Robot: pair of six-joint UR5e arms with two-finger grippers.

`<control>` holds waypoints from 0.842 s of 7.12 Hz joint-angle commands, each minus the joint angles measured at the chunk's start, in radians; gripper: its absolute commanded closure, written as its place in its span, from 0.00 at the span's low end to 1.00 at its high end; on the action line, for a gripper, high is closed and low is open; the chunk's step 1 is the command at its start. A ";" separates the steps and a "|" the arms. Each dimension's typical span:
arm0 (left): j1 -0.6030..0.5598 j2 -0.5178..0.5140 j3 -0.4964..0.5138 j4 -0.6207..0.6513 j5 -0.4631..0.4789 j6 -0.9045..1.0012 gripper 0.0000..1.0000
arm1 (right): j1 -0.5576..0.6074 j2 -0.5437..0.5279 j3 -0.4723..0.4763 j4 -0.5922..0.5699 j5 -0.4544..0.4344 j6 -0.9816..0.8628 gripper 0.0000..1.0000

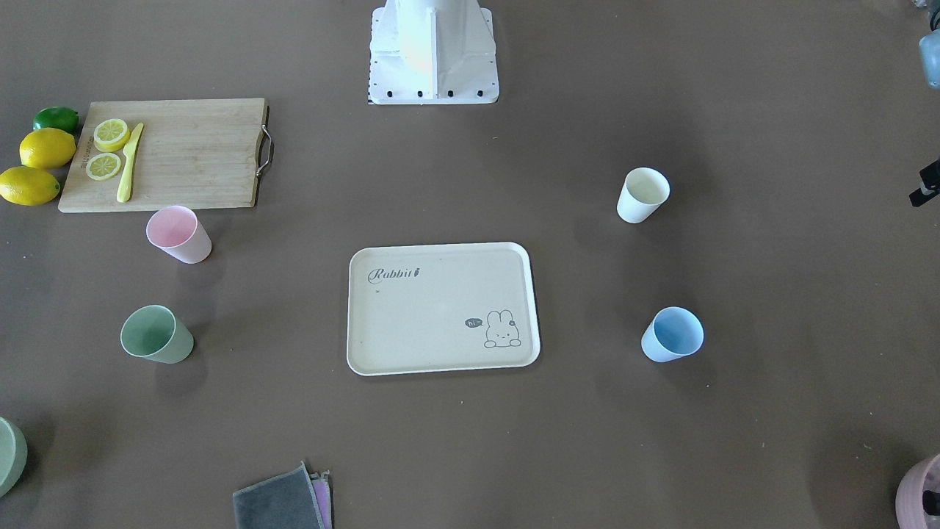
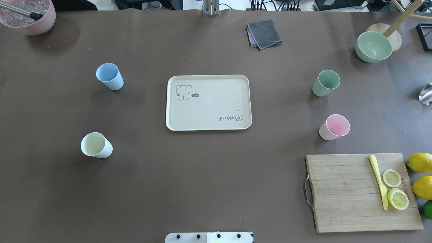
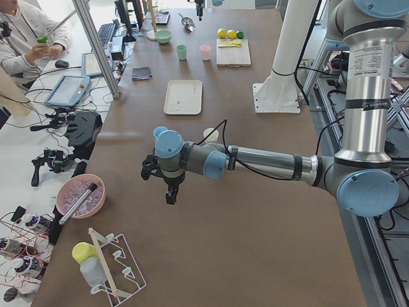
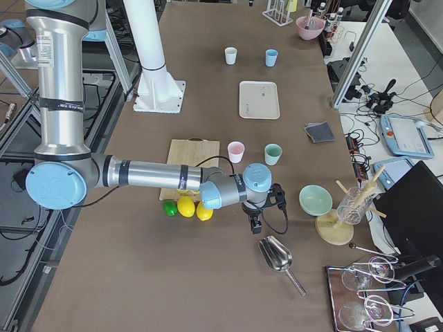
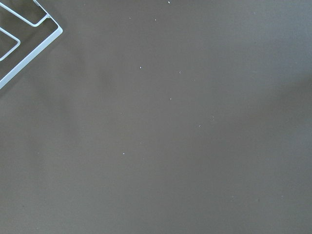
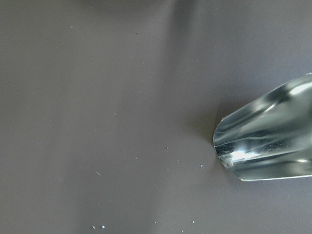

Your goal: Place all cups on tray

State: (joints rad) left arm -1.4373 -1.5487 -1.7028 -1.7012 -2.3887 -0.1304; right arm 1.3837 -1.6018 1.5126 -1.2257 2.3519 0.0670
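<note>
Left gripper and right gripper: finger state cannot be told. Both hang over the table. Tray lies mid-table. Blue cup and white cup stand off its left side, green cup and pink cup off its right.

Mostly plain dark brown bench, matte, w/ soft lighter and darker bands of shade across it. At the right edge, approx mid-height, the rounded open end of a shiny metal scoop pokes in; the rest is cut off by the frame. It throws a dark shadow just left of its lip. Few tiny pale specks scattered, mainly lower centre.
</note>
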 commanded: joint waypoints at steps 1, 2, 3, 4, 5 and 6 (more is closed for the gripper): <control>0.000 -0.005 -0.008 0.005 0.003 0.005 0.02 | 0.000 0.000 -0.002 -0.001 0.000 0.001 0.00; 0.002 -0.004 -0.011 0.003 0.000 0.003 0.02 | 0.000 0.002 0.000 0.000 0.001 0.002 0.00; 0.002 -0.004 -0.009 0.003 0.002 0.003 0.02 | 0.000 0.002 0.000 0.000 0.001 0.002 0.00; 0.002 -0.005 -0.009 0.000 0.002 -0.003 0.02 | 0.000 0.003 0.000 0.000 0.001 0.001 0.00; 0.000 0.001 -0.014 -0.005 -0.001 -0.003 0.02 | -0.003 0.005 0.004 0.002 0.003 -0.006 0.00; 0.000 0.006 -0.023 -0.006 -0.001 -0.003 0.02 | -0.020 0.019 -0.003 0.000 -0.008 -0.007 0.00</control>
State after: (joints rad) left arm -1.4366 -1.5487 -1.7169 -1.7041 -2.3889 -0.1326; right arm 1.3782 -1.5948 1.5139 -1.2250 2.3520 0.0634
